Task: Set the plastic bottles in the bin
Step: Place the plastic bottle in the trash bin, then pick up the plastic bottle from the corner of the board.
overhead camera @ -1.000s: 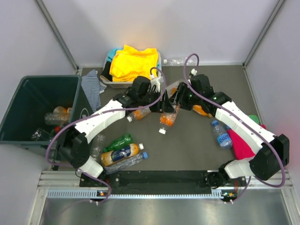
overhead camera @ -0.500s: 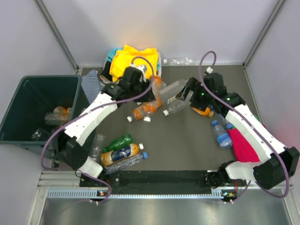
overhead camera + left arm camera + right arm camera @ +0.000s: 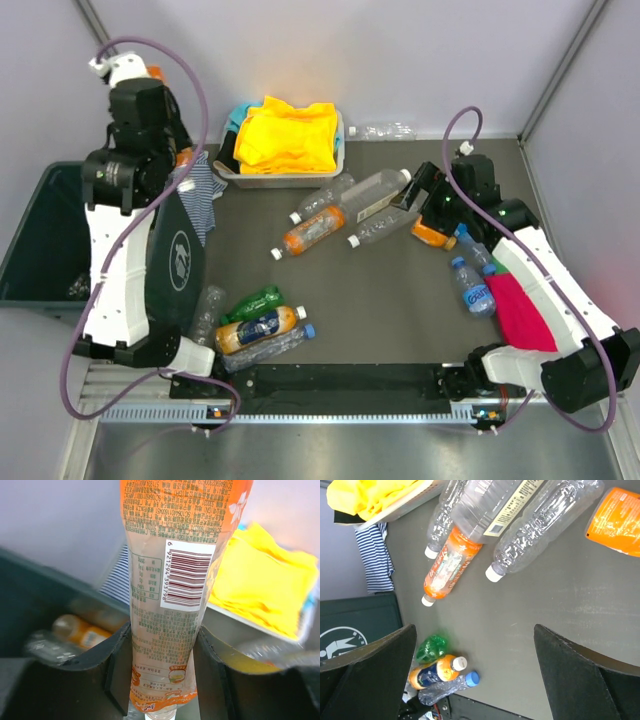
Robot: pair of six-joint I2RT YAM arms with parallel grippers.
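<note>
My left gripper [image 3: 162, 672] is shut on an orange-labelled plastic bottle [image 3: 175, 580], cap end toward the camera. It is held high over the bin's [image 3: 30, 250] far right corner. The dark green bin [image 3: 35, 595] below holds several bottles [image 3: 80, 630]. My right gripper [image 3: 475, 675] stands wide open and empty above the table. Just ahead of it lie an orange bottle [image 3: 447, 567] and clear bottles [image 3: 542, 522]. More bottles lie at mid-table [image 3: 375, 190], by the right arm [image 3: 470, 285] and at the front left [image 3: 258, 328].
A white tray [image 3: 240, 178] with yellow cloth sits at the back, a striped cloth [image 3: 200, 185] beside the bin. A pink cloth [image 3: 515, 305] lies under the right forearm. One clear bottle [image 3: 385, 130] rests against the back wall.
The left arm has swung from mid-table up and left over the bin, carrying the orange bottle. The right gripper has opened wide and drawn back to the right.
</note>
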